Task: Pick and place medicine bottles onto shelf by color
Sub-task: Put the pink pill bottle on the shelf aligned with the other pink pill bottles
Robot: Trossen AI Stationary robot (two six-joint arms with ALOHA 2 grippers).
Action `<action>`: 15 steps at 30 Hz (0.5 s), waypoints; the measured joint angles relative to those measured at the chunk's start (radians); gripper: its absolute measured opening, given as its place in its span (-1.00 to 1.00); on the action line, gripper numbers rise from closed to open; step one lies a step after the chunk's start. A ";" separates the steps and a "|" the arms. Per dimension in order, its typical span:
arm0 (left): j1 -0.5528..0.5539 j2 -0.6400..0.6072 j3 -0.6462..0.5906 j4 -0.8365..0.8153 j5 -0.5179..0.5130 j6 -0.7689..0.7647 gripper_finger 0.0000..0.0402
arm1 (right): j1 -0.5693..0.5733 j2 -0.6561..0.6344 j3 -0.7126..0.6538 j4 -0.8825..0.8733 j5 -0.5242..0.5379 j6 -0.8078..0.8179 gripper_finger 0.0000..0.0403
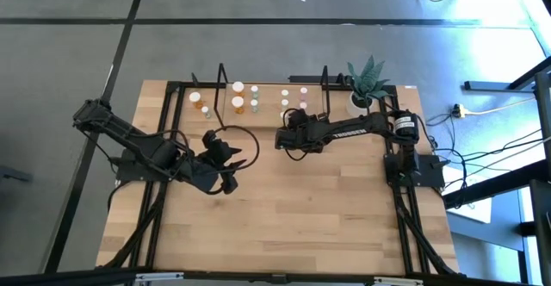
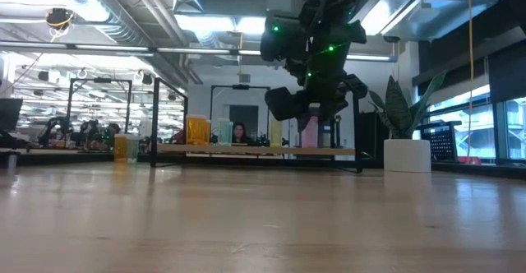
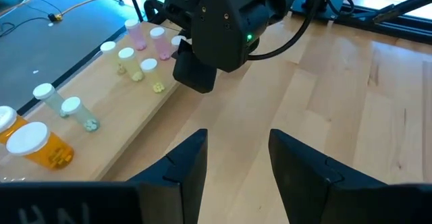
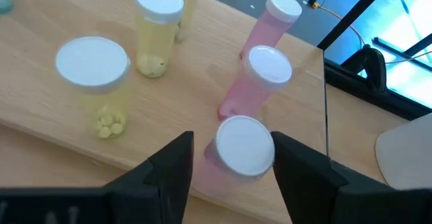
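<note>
The shelf (image 1: 271,107) stands along the table's far side, with medicine bottles upright on its board: orange (image 1: 238,105), greenish (image 1: 255,96), yellowish (image 4: 94,72) and pink (image 4: 266,72). My right gripper (image 4: 233,158) is at the shelf's right part, open. Its fingers stand on either side of the nearest pink bottle (image 4: 244,146), which rests upright on the board; a gap shows beside one finger. My left gripper (image 3: 236,170) hovers open above the table's left middle (image 1: 225,178), with nothing between its fingers.
A potted plant (image 1: 368,79) in a white pot (image 2: 407,154) stands at the far right corner, beside the shelf's black end loop (image 1: 325,83). Bare wooden tabletop (image 1: 301,217) spreads toward the near edge. A black frame runs along the table's sides.
</note>
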 joint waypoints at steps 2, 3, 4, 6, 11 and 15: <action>0.000 0.000 0.000 0.000 0.000 0.000 -0.25 | 0.000 0.000 0.000 -0.006 0.000 0.000 -0.02; 0.000 0.000 0.000 0.000 0.000 0.000 -0.25 | 0.000 0.000 0.000 -0.011 0.000 0.000 -0.02; 0.000 0.000 0.000 0.000 0.000 0.000 -0.25 | 0.000 0.000 0.000 -0.017 0.000 0.000 -0.02; 0.000 0.000 0.000 0.000 0.000 0.000 -0.25 | 0.000 0.000 0.000 -0.034 0.001 0.000 -0.02; 0.000 0.000 0.000 0.000 0.000 0.000 -0.25 | 0.000 0.000 0.000 -0.047 0.004 0.001 -0.02; 0.000 0.000 0.000 0.000 0.000 0.000 -0.25 | 0.000 -0.001 0.001 -0.047 0.011 -0.015 -0.02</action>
